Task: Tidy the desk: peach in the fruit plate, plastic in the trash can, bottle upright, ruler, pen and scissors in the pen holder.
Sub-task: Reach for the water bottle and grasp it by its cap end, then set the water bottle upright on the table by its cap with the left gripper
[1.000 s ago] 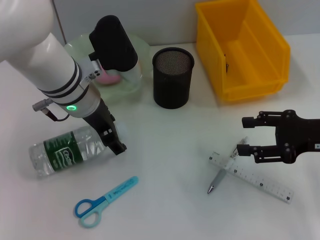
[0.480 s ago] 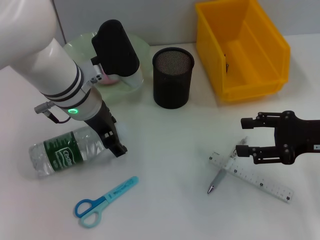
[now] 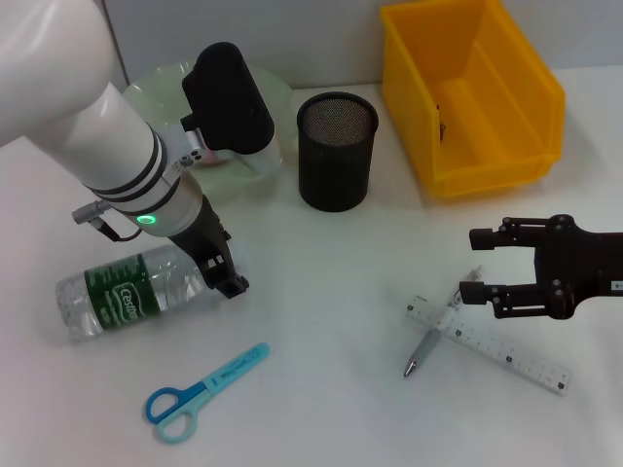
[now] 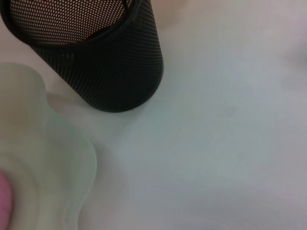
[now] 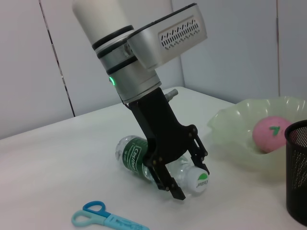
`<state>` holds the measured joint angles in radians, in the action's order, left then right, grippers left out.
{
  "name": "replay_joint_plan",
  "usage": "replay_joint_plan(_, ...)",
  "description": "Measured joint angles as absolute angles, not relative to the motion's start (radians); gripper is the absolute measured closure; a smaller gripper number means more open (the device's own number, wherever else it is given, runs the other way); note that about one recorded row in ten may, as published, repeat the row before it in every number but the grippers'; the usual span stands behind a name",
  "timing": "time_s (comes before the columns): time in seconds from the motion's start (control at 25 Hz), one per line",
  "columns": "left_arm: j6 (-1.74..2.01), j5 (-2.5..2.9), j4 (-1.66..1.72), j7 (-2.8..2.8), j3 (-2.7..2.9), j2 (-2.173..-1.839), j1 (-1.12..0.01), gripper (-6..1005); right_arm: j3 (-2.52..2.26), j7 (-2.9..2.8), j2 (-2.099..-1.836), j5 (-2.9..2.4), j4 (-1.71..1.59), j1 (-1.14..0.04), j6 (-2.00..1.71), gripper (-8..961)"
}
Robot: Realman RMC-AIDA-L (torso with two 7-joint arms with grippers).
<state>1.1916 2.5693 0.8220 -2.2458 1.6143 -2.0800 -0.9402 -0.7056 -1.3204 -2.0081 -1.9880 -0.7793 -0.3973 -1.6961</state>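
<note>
Scissors w/ blue handles (image 3: 200,385) lie nearest, flat on the white counter (image 3: 331,292), open room all round them. Clear plastic ruler (image 3: 487,343) sits to the right w/ the silver pen (image 3: 434,334) crossed under its near-left end; right hand (image 3: 473,265) hovers well above the pen's far end, fingers spread wide, holding nothing. Clear plastic bottle w/ green label (image 3: 131,304) lies on its side at left, white cap (image 5: 201,180) pointing toward centre. Left hand (image 3: 227,275) is down at the cap end, black fingers (image 5: 169,182) parted widely either side of the neck; can't tell if they touch it. Bare counter between bottle and ruler. Farther back: black mesh pen holder (image 3: 336,151) upright, pale green wavy fruit plate (image 5: 240,139) just beside it w/ the pink peach (image 5: 270,133) already in it, yellow plastic bin (image 3: 472,92) at far right, near the counter's back edge. Vs 1 s ago: left arm shifted slightly toward the cap; right hand, bottle unchanged.
</note>
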Motion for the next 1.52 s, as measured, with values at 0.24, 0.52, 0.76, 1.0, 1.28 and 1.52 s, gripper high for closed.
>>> replay_joint_plan(0.24,1.190,2.569,0.821,-2.246,1.624,-2.080,-0.940,368,-0.706,-1.325,-2.008,-1.988,-0.780,-0.397,-1.697,203)
replay_joint_plan(0.52,1.191,2.569,0.844,-2.254,1.645,-2.080,-0.929,548,-0.706,-1.330,-2.008,-1.988,-0.782,-0.397,-1.697,204)
replay_joint_plan(0.76,1.222,2.564,0.930,-2.266,1.619,-2.077,-0.891,563,-0.706,-1.332,-2.008,-1.988,-0.783,-0.397,-1.697,204)
replay_joint_plan(1.0,1.294,2.564,0.987,-2.273,1.507,-2.074,-0.875,563,-0.706,-1.332,-2.008,-1.986,-0.784,-0.401,-1.694,204)
replay_joint_plan(1.28,1.398,2.521,1.046,-2.275,1.341,-2.071,-0.867,564,-0.706,-1.332,-2.005,-1.984,-0.783,-0.406,-1.692,204)
replay_joint_plan(1.52,1.465,2.498,1.092,-2.271,1.251,-2.069,-0.856,564,-0.706,-1.331,-2.004,-1.983,-0.784,-0.409,-1.690,204)
